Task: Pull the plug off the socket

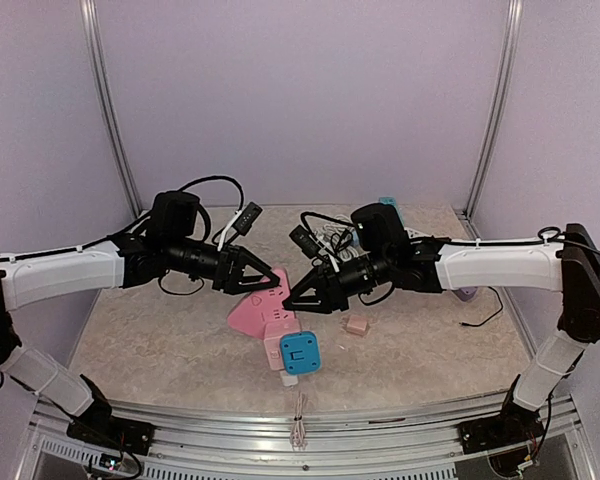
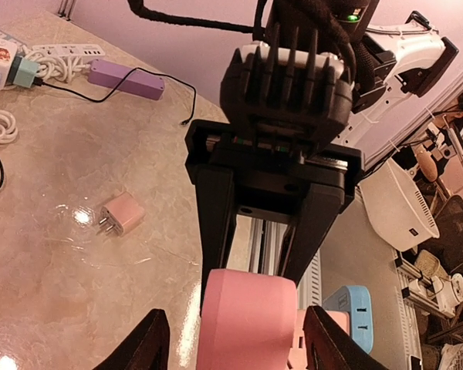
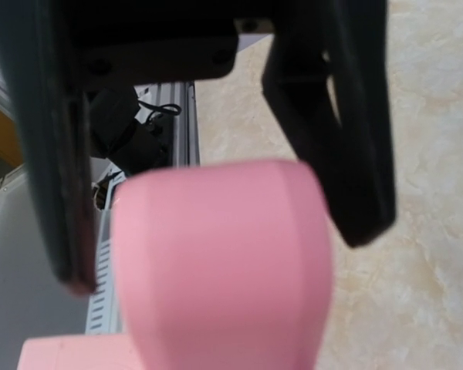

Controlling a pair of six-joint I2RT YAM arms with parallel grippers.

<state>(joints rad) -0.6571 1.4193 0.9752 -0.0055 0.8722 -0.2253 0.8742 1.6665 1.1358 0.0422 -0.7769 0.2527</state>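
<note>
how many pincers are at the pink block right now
2. The left pincer straddles the pink block from the left; the right pincer clamps it from the right. Neither is hidden.

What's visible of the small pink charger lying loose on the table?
The small pink charger is a rounded cube, smooth plastic by its look, with two metal prongs sticking out of one face. It lies on its side on the marble-patterned table, unplugged, with no cable on it. Nothing touches it. In the top view it sits just right of the pink power strip.
</note>
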